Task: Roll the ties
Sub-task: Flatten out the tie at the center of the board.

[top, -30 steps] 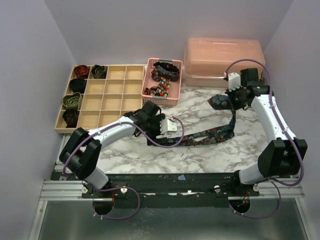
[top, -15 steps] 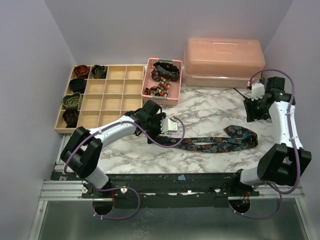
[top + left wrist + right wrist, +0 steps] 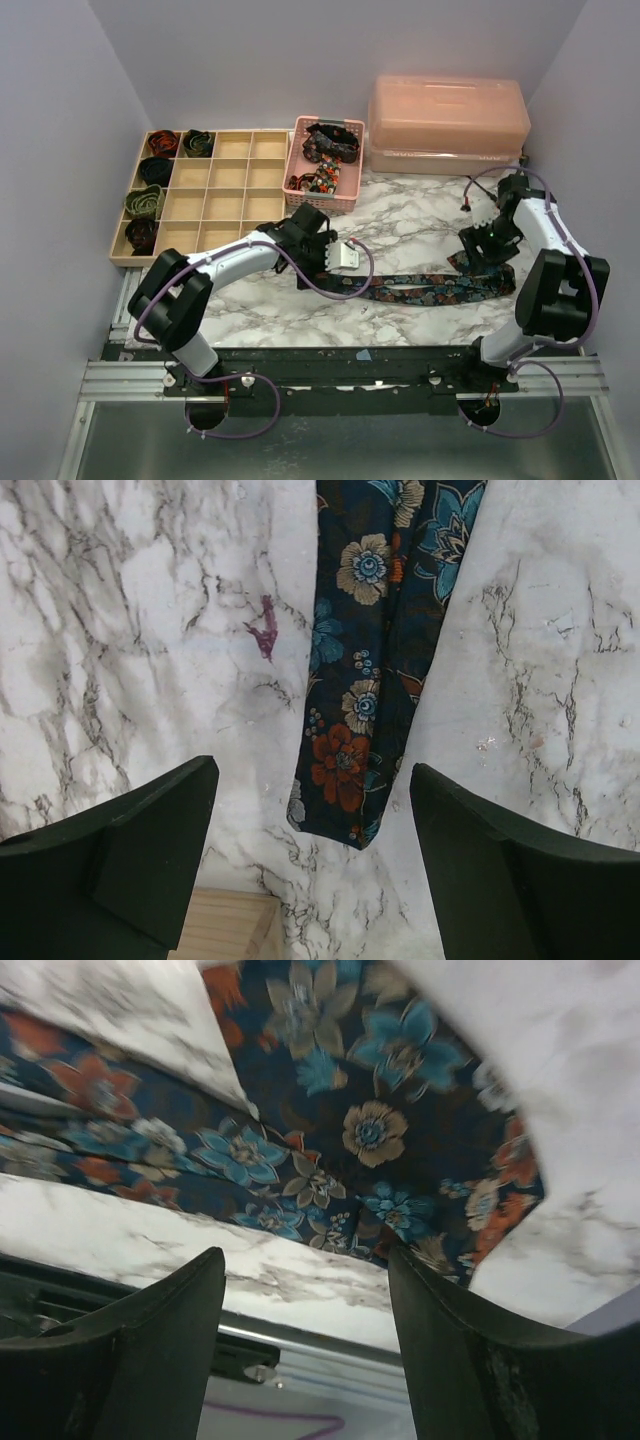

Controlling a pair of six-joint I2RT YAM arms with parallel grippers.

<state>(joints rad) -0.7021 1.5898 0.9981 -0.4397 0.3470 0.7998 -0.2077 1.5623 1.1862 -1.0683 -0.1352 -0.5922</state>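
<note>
One floral navy-teal-orange tie (image 3: 430,288) lies stretched flat on the marble table (image 3: 400,215). Its narrow tip (image 3: 345,800) rests just ahead of my left gripper (image 3: 315,815), which stands open and holds nothing. In the top view that left gripper (image 3: 322,262) hovers at the tie's left end. My right gripper (image 3: 478,248) hangs low over the wide end (image 3: 400,1160), open, with nothing between its fingers (image 3: 130,1340). Several coiled ties (image 3: 150,190) sit in the wooden organiser's left cells.
The wooden organiser tray (image 3: 225,190) stands at the back left, its corner (image 3: 225,925) showing under my left gripper. A pink mesh basket (image 3: 345,195) holds loose ties. A pink lidded box (image 3: 448,120) is at the back right. The table's front edge (image 3: 300,1335) lies close below the right gripper.
My right gripper opened after the tie's wide end had dropped flat on the table. The right arm swung out right, then came back low over it. The left arm barely moved.
</note>
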